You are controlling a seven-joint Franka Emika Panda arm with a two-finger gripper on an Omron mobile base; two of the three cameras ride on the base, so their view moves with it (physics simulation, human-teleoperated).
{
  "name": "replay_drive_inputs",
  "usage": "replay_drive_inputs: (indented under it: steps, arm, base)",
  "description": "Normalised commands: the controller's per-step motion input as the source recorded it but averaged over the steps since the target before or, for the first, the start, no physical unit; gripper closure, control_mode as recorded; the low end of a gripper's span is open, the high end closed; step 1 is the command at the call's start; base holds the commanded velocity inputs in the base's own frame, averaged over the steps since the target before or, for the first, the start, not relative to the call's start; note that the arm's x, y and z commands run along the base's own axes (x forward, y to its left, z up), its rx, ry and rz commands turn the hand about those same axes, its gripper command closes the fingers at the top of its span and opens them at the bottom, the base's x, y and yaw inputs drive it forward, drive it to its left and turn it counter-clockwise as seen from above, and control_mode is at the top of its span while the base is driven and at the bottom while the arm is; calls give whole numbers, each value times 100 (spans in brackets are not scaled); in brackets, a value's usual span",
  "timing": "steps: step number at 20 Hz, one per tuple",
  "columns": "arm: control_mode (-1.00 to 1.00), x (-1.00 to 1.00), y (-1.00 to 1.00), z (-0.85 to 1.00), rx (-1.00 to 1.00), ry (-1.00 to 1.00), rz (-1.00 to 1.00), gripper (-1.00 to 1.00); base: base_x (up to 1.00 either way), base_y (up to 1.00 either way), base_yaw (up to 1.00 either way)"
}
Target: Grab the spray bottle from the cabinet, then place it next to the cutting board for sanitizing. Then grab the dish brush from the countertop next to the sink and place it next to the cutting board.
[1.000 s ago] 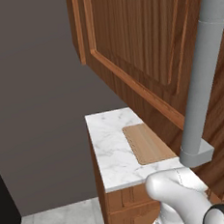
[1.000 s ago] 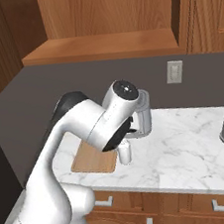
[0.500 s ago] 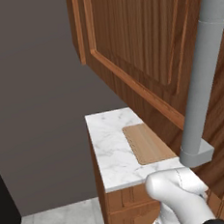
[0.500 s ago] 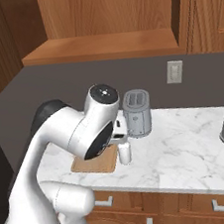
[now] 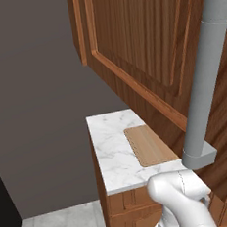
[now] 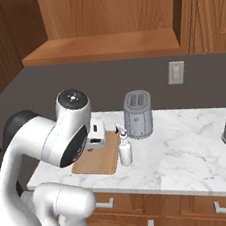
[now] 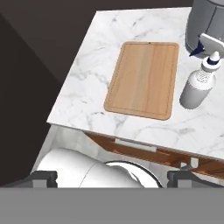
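On white marble countertop [image 7: 100, 65], cutting board [image 7: 144, 78], spray bottle [image 7: 197, 87] beside

Even, soft rendered light, moderately bright, no single lamp evident. Countertop [image 7: 109, 48] reads clean white, no glare. Spray bottle [image 7: 197, 85] throws only a faint soft shadow. Wall behind stays flat dark grey. Cabinet [image 5: 143, 44] door shaded evenly, its grain sharp. Focus crisp throughout; no blur, no edge distortion noticed.
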Motion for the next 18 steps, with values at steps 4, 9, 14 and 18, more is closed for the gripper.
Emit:
replay_drive_inputs:
  steps: [4, 9, 14, 18]
  arm:
    - [-100, -18, 18, 0, 0, 1, 0, -100]
    - [100, 0, 0, 0, 0, 0, 0, -100]
    - [100, 0, 0, 0, 0, 0, 0, -100]
    - [100, 0, 0, 0, 0, 0, 0, -100]
  base:
    - [0, 0, 0]
    - [-96, -60, 0]
    - [-100, -97, 0]
    - [-69, -100, -4]
